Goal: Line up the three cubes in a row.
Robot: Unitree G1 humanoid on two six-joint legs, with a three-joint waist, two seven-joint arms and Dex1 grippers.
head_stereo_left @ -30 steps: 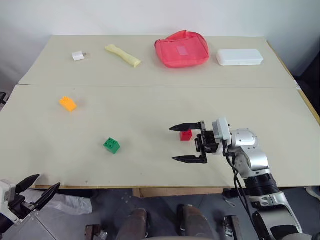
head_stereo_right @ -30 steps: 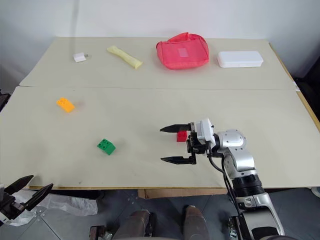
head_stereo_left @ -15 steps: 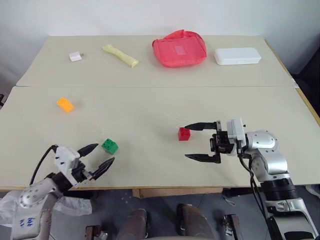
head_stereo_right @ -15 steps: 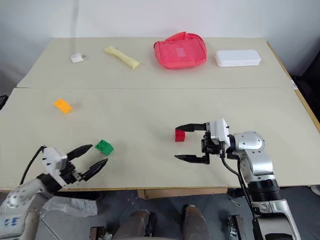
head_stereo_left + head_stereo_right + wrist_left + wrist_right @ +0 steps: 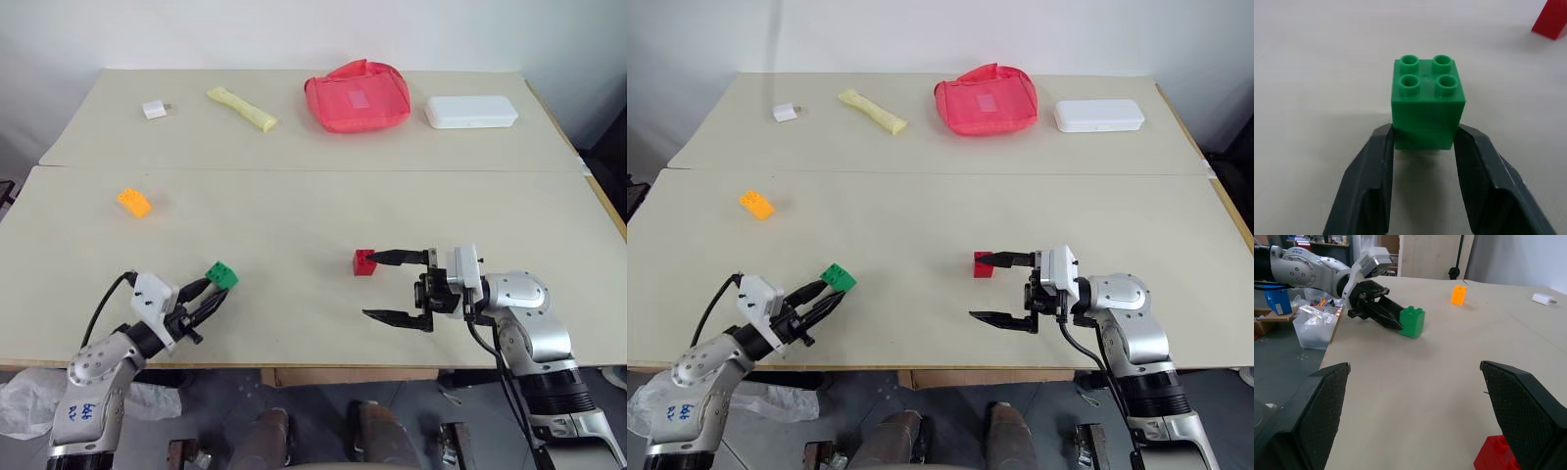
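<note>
The green cube [image 5: 1428, 100] is sitting near the table's [image 5: 294, 225] front edge, left of centre, with the left gripper [image 5: 209, 297] clamping its sides. The red cube [image 5: 363, 262] is resting right of centre, below the upper finger of the right gripper [image 5: 395, 287], whose jaws are standing wide apart. The orange cube [image 5: 133, 203] is lying toward the left edge

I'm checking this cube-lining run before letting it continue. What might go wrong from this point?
The left gripper pinches the green studded plastic cube only by its lower end, so the cube might pivot or slip when moved. The open right gripper has one fingertip above the red studded plastic cube, which it might nudge askew. The orange studded plastic cube lies far from both, so the row needs a long carry.
</note>
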